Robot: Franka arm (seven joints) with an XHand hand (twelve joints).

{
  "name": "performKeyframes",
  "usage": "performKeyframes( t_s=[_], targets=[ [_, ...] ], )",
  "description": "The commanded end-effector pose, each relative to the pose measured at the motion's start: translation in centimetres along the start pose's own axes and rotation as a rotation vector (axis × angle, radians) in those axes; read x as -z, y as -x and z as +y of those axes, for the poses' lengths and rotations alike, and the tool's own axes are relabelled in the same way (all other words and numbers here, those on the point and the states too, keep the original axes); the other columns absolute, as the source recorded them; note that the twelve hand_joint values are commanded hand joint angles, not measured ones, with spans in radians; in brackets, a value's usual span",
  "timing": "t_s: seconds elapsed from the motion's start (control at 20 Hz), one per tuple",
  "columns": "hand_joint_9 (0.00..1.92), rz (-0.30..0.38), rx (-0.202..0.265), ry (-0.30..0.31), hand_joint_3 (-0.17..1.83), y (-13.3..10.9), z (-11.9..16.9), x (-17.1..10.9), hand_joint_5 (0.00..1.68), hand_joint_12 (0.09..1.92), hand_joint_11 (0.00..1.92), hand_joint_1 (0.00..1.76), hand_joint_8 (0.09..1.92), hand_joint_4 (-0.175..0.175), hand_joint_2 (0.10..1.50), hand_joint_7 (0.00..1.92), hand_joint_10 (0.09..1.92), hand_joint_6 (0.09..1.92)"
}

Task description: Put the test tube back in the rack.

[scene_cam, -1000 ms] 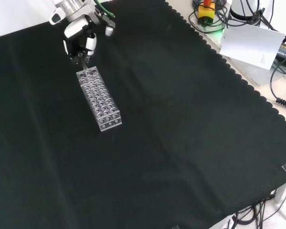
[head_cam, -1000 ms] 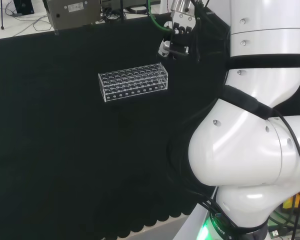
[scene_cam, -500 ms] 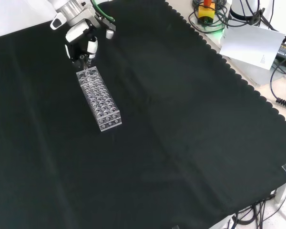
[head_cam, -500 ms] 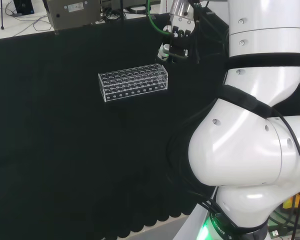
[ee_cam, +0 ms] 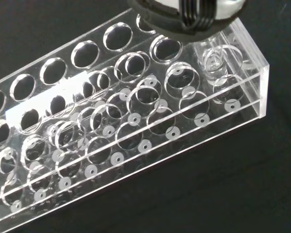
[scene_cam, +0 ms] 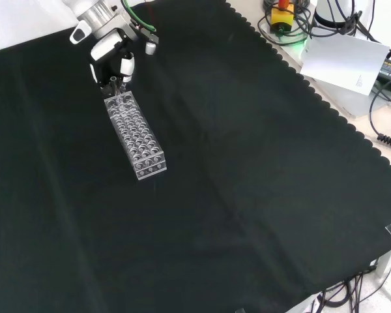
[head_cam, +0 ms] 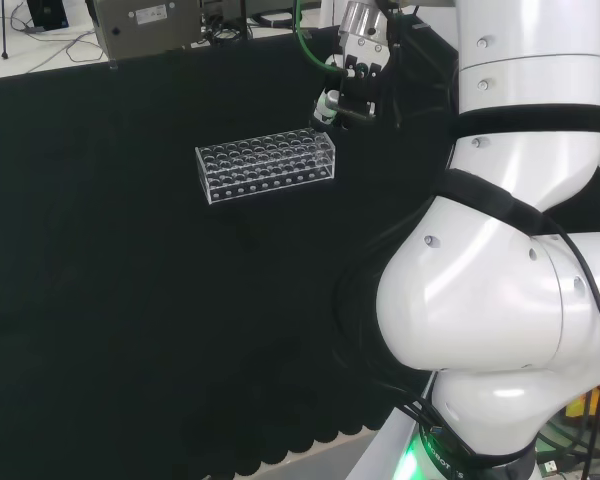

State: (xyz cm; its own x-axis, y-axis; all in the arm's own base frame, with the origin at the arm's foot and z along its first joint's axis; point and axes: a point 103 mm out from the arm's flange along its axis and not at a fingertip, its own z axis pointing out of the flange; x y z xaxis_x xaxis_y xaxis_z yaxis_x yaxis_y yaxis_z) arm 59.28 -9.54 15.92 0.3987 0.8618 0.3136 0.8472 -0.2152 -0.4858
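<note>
Over rack [scene_cam: 135, 137] end, hand [scene_cam: 111, 57] curled on test tube [ee_cam: 218, 56]; wrist view: tube in middle hole of end row.

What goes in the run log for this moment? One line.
phase: insertion | robot hand: over rack far end | test tube: in middle hole of end row

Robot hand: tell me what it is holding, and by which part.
The robot hand appears to pinch a clear test tube near its upper end. The tube's lower part stands in the middle hole of the rack's end row.
</note>
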Motion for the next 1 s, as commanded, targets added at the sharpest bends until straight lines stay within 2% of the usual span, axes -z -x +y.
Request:
performKeyframes(
  t_s=[0.05, 0.35, 0.45, 0.55, 0.7, 0.8, 0.85, 0.9, 1.0],
  targets=[
    [1.27, 0.067, 0.048, -0.060, -0.05, -0.14, 0.34, 0.17, 1.22, 1.15, 1.07, 1.42, 0.77, -0.175, 1.00, 1.30, 0.48, 0.41],
    [1.27, 0.059, 0.056, -0.061, -0.17, -0.60, 0.24, 0.26, 1.25, 1.27, 0.92, 1.42, 0.67, -0.175, 1.05, 1.34, 0.46, 0.43],
    [1.28, 0.062, 0.065, -0.062, -0.17, -0.73, 0.13, 0.14, 1.28, 1.29, 0.88, 1.34, 0.62, -0.125, 1.06, 1.34, 0.51, 0.38],
    [1.26, 0.078, 0.075, -0.063, -0.17, -0.66, 0.10, 0.19, 1.30, 1.31, 0.84, 1.30, 0.61, -0.053, 1.06, 1.31, 0.54, 0.36],
    [1.21, 0.096, 0.087, -0.075, -0.17, -0.40, 0.08, 0.53, 1.27, 1.34, 0.77, 1.28, 0.68, 0.011, 1.08, 1.24, 0.62, 0.47],
    [1.15, 0.095, 0.091, -0.073, -0.16, -0.34, 0.04, 0.67, 1.24, 1.36, 0.73, 1.23, 0.75, -0.108, 1.08, 1.11, 0.68, 0.56],
    [1.12, 0.097, 0.092, -0.071, -0.16, -0.33, 0.05, 0.74, 1.22, 1.38, 0.71, 1.22, 0.79, -0.141, 1.08, 1.05, 0.70, 0.59],
    [1.08, 0.102, 0.092, -0.069, -0.15, -0.32, 0.00, 0.82, 1.21, 1.39, 0.68, 1.21, 0.82, -0.159, 1.08, 1.00, 0.73, 0.62],
    [0.99, 0.102, 0.088, -0.066, -0.17, -0.36, -0.19, 0.96, 1.06, 1.41, 0.61, 1.26, 0.87, -0.122, 1.02, 0.88, 0.76, 0.62]
  ],
)
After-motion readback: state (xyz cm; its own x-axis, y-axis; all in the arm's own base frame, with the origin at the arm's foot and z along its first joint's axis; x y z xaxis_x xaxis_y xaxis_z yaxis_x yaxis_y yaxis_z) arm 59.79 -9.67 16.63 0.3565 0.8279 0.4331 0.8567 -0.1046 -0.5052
